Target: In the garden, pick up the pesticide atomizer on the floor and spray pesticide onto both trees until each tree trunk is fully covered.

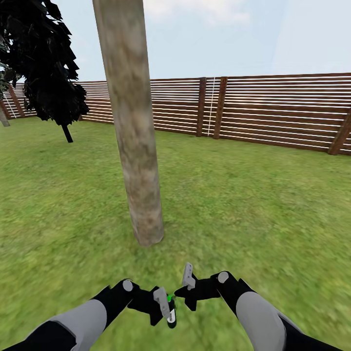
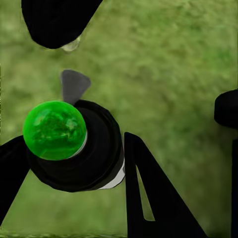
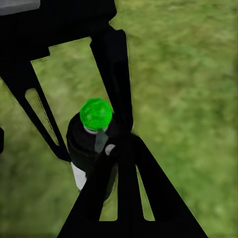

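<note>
You are facing the tree trunk (image 1: 131,122), which rises out of the grass (image 1: 253,204) straight ahead of your two arms and leans slightly. Your left gripper (image 1: 163,307) is clenched on the spray bottle (image 1: 171,308), holding it low over the grass just in front of the trunk's base. The bottle is black with a white label, and its top (image 2: 54,130) shows bright green. In the left wrist view the bottle (image 2: 82,148) sits squeezed between the black fingers (image 2: 153,198), seen from above.

Your right gripper (image 1: 187,287) hangs just beside the bottle, its fingertips near the green top. In the right wrist view one dark finger (image 3: 119,94) runs right alongside the bottle (image 3: 89,144); you cannot tell whether that gripper is released or clenched.

Beyond the trunk stands a brown slatted fence (image 1: 273,112). A dark, black-leaved tree (image 1: 44,63) stands to the left of the trunk, nearer the fence.
</note>
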You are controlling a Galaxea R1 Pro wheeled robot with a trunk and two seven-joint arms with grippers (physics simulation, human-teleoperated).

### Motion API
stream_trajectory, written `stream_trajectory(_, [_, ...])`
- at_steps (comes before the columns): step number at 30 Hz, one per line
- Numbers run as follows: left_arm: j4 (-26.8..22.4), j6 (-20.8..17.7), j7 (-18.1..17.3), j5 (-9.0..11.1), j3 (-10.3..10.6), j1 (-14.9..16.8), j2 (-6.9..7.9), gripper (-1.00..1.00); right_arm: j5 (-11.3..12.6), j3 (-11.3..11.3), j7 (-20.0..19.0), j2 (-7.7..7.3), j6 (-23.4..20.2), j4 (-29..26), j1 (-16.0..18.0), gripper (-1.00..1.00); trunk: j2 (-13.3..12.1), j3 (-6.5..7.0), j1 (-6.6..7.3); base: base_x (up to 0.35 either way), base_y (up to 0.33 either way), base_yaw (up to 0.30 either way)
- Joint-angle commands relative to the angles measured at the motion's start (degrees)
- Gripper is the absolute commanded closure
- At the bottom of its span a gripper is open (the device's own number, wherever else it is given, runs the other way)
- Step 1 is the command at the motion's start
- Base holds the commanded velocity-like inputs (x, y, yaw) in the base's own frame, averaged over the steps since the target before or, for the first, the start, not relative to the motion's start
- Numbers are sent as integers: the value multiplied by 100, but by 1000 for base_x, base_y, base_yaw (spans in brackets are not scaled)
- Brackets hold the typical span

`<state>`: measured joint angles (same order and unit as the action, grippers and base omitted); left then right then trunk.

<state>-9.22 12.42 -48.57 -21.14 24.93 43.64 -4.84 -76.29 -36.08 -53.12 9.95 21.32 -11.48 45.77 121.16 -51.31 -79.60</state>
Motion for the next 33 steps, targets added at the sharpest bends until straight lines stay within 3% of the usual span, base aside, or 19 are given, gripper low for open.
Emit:
stream_trajectory(1, [0,25,-10,-60,-48,-15,30,100,-53,-49,-23,5,21,-12,2,100,2,-5,1,0,0,0])
stream_trajectory(10, [10,9,-9,-113,16,-238,1129,100,-53,-50,-23,5,21,-12,2,100,2,-5,1,0,0,0])
stream_trajectory(11, [1,12,-9,-152,18,-306,1255,100,-53,-54,-23,5,21,-12,2,-100,2,-5,1,0,0,0])
stream_trajectory(15, [0,-2,23,-219,-18,-394,1657,100,-53,-56,3,5,19,-21,0,-100,2,-5,1,0,0,0])
stream_trajectory(17, [-1,-24,89,-156,-77,-398,1757,100,-56,-54,42,5,26,-26,-7,-100,2,-5,1,0,0,0])
stream_trajectory(18, [5,-31,251,-33,-155,-399,1787,100,-49,-60,177,-57,28,-24,-16,-100,2,-5,1,0,0,0])
stream_trajectory(20, [109,-38,919,398,-341,-417,1810,100,-23,-82,936,-619,23,-5,-45,-100,2,-5,1,0,0,0])
stream_trajectory(21, [215,-38,1242,683,-423,-428,1796,100,-16,-84,1451,-795,22,3,-134,-100,2,-5,1,0,0,0])
stream_trajectory(22, [292,-37,1445,913,-477,-434,1781,100,-14,-84,1849,-880,22,7,-271,-100,2,-5,1,0,0,0])
stream_trajectory(23, [411,-33,1723,1307,-538,-441,1760,100,-14,-84,2501,-963,25,11,-542,-100,2,-5,1,0,0,0])
stream_trajectory(24, [521,-31,1981,1791,-574,-447,1743,100,-16,-84,3267,-1004,27,14,-845,-100,2,-5,1,0,0,0])
stream_trajectory(25, [605,-35,2328,2443,-596,-451,1723,100,-7,-86,4210,-1028,34,33,-1153,-100,2,-5,1,0,0,0])
stream_trajectory(28, [670,-48,3097,3372,-609,-453,1600,100,6,-165,5568,-988,38,56,-1449,-100,2,-5,1,0,0,0])
stream_trajectory(29, [680,-54,3388,3534,-611,-455,1475,100,7,-394,5910,-980,54,61,-1532,-100,2,-5,1,0,0,0])
stream_trajectory(31, [720,-61,3806,3639,-612,-463,1258,100,8,-911,6153,-978,115,61,-1642,-100,2,-5,1,0,0,0])
stream_trajectory(32, [772,-63,4348,3677,-608,-509,1071,100,3,-1538,6227,-977,170,59,-1689,-100,2,-5,1,0,0,0])
stream_trajectory(33, [782,-64,4556,3682,-603,-526,1022,100,2,-1748,6240,-980,179,59,-1697,-100,2,-5,1,0,0,0])
